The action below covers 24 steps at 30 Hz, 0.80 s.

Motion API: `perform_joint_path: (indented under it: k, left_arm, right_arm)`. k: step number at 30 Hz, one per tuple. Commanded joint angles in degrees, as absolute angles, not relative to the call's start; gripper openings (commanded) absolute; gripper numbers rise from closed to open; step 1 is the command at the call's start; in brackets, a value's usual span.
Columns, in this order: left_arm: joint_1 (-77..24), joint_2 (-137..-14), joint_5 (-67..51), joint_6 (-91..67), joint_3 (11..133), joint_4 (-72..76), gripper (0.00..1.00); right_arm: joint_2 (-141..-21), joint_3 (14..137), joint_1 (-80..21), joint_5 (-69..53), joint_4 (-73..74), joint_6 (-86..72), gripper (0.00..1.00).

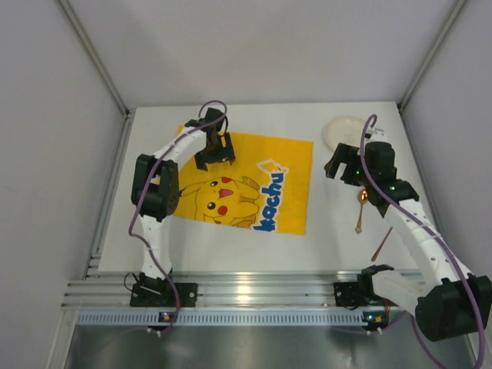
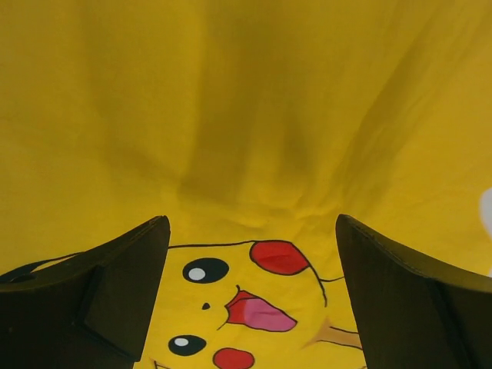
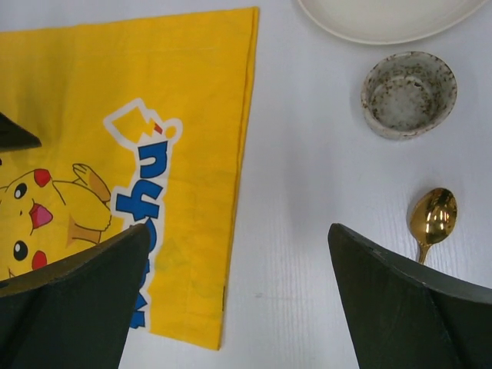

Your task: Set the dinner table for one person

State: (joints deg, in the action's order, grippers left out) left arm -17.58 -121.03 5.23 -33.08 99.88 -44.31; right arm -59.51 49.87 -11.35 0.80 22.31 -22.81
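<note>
The white dinner table (image 1: 231, 246) carries a yellow Pikachu-print mat (image 1: 254, 173) spread flat at its middle. My left gripper (image 1: 215, 151) hovers over the mat's far left part, open and holding nothing. In the left wrist view the mat (image 2: 246, 115) fills the frame, with slight wrinkles, between the spread fingers (image 2: 127, 284). To the right of the mat, my right gripper (image 1: 340, 165) is open and empty above bare table (image 3: 307, 169). A cream plate (image 3: 392, 15), a small speckled bowl (image 3: 409, 94) and a gold spoon (image 3: 432, 219) lie ahead of it.
The plate (image 1: 346, 131) sits at the far right corner and the spoon (image 1: 360, 207) lies right of the mat. A thin brown stick (image 1: 382, 244) lies near the right arm. A ribbed aluminium rail (image 1: 254, 292) runs along the near edge. Grey walls enclose three sides.
</note>
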Motion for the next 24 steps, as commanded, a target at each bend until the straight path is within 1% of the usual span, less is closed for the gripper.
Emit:
perform_joint_path:
  k: [1, 3, 6, 9, 14, 17, 20, 24]
  left_arm:
    - [-21.87, -122.34, 10.98, -21.73, 100.89, -48.35, 0.95]
    - [-25.29, -122.95, 12.03, -17.08, 102.64, -47.12, 0.96]
    - [-27.59, -125.14, 11.87, -14.25, 105.37, -46.93, 0.98]
    - [-27.77, -127.17, 10.02, -13.36, 106.34, -46.76, 0.98]
    - [-27.6, -131.65, 13.35, -12.04, 107.84, -49.04, 0.98]
    - [-27.07, -134.72, 13.45, -12.74, 109.15, -51.32, 0.98]
    - [-25.93, -137.62, 12.57, -15.19, 111.09, -53.08, 0.98]
    - [-22.68, -139.39, 4.68, -19.05, 110.57, -52.48, 0.98]
  right_arm:
    - [-61.26, 51.86, -11.43, 0.35, 21.62, -24.34, 1.0]
    - [-61.78, 51.59, -11.51, -1.13, 21.8, -24.78, 1.0]
    - [-61.35, 50.72, -11.51, -1.41, 22.06, -24.87, 1.0]
    - [-60.21, 49.93, -11.51, -0.36, 22.67, -24.0, 1.0]
    - [-58.1, 48.78, -11.51, 2.54, 24.61, -22.15, 1.0]
    - [-57.83, 48.51, -11.51, 3.25, 25.14, -21.53, 1.0]
    - [-57.75, 48.69, -11.43, 3.78, 25.66, -20.74, 1.0]
    - [-58.53, 49.57, -11.43, 3.43, 26.02, -18.99, 1.0]
